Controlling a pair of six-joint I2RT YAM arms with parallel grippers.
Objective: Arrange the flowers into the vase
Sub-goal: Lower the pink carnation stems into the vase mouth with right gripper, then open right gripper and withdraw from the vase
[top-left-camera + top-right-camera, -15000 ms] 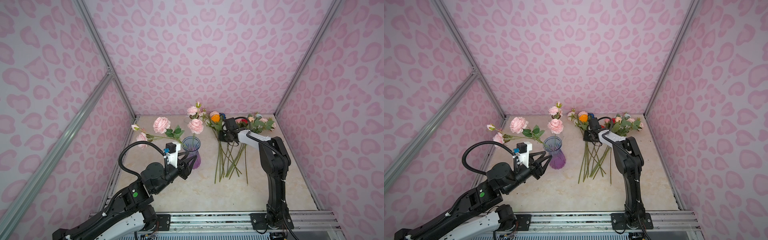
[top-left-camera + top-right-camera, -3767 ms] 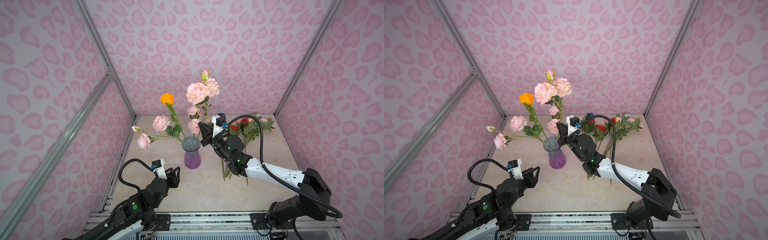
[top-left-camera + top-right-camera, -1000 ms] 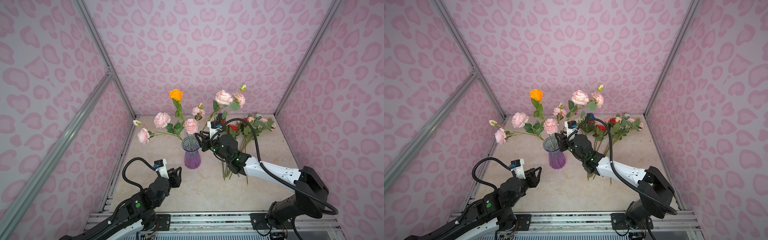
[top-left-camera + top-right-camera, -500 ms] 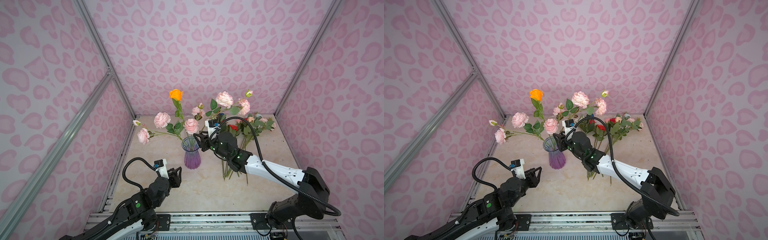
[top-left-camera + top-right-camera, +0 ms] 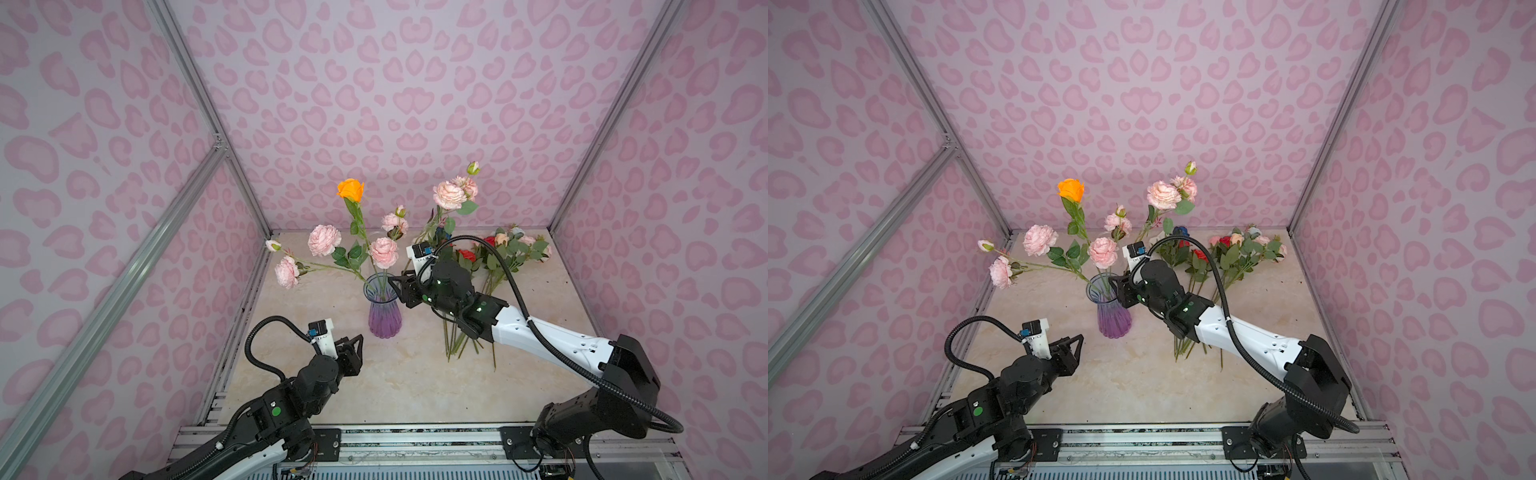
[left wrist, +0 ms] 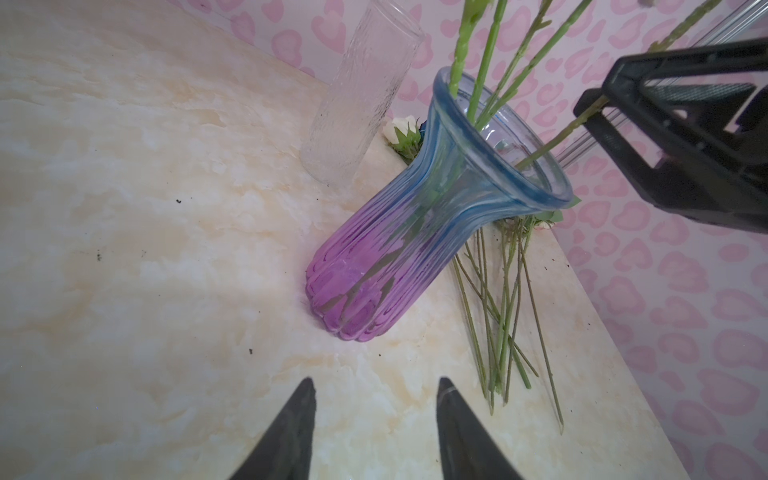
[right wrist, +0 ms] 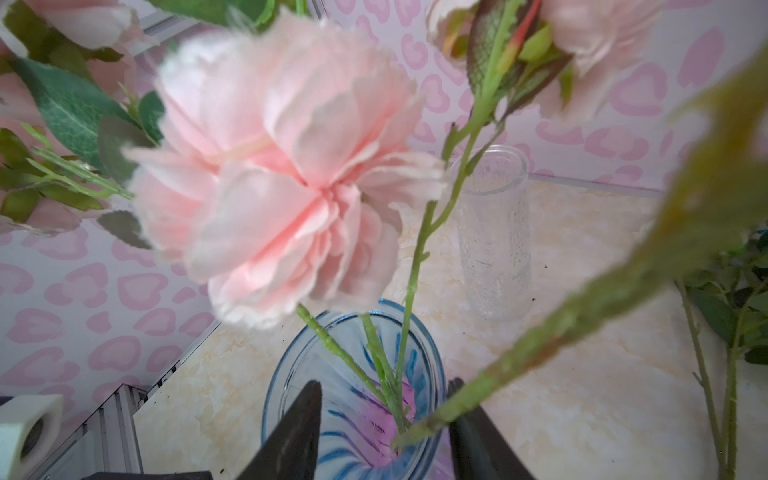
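Right wrist view: pale pink ruffled peony bloom (image 7: 282, 174) ahead of jaws blurred | thick green stem (image 7: 582, 311) beside one jaw blurred, its bloom cut off | both top views: loose green flower stems (image 5: 449, 349) behind right jaws partly hidden under white arm (image 5: 540, 336)

so the backdrop is pink blotchy heart-print walls (image 5: 395, 83) on three sides, held up by silver aluminium frame bars (image 5: 124, 282); the surface (image 5: 415, 386) is a cream marble-look slab with a few dark specks (image 6: 99, 256) scattered on it; a clear textured glass cylinder (image 6: 361, 95) stands upright on that slab, close to the back wall; a metal rail (image 5: 415, 440) runs along the front edge
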